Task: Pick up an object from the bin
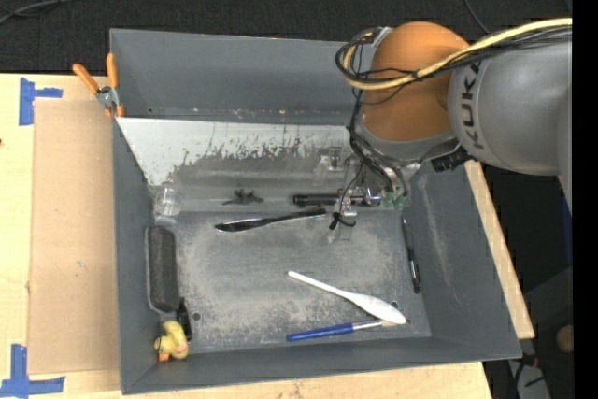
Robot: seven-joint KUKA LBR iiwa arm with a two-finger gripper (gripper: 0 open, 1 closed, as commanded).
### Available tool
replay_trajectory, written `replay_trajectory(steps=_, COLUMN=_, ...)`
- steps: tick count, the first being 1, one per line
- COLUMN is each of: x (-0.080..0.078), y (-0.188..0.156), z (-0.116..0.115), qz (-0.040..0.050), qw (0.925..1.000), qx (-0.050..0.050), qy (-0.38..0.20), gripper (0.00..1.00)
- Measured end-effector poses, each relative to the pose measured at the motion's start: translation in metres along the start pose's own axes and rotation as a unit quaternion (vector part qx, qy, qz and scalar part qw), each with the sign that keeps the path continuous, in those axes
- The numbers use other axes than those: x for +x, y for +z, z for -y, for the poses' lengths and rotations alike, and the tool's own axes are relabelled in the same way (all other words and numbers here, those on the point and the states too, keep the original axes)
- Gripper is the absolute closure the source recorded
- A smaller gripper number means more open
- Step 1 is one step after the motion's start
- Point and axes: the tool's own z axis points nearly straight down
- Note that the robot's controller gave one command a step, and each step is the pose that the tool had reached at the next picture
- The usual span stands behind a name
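**While the gripper (342, 212) hangs at the end of a black utensil (271, 221), loose things lie scattered about the bin (234, 79)**

Where the gripper's tip comes down, it meets the right end of a long, thin black utensil lying almost level across the middle of the bin floor, its wider end pointing left. Whether the gripper is open or closed on that end cannot be told, as the tip and the utensil run together there.

Just behind the utensil, nearly parallel to it, lies a short black marker (313, 199), with its right end close beside the gripper. Farther left, toward the back wall, is a small black piece (245, 196), and a small clear cup (166, 201) sits near the left wall. A clear plastic item (329, 162) rests against the back wall, behind the gripper.

Toward the front, well apart from the gripper, a white plastic spoon (348, 297) lies on a slant, and a blue pen (322, 331) lies just in front of it along the front wall. A black pen (410, 255) lies along the right wall. A long dark bar (162, 268) lies along the left wall, with a yellow rubber duck (171, 341) in the front left corner.

Above the gripper sits the orange cover (411, 79), looped with yellow and black cables (374, 75). The grey arm (514, 107) reaches in from the right over the bin's back right corner, with the wrist pointing down.
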Motion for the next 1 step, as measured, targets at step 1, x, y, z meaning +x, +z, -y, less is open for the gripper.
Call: replay_trajectory(steps=1, x=-0.0017, y=-0.0041, z=0.0002, qz=0.0036, qw=1.0000, qx=0.000, qy=0.000, gripper=0.00)
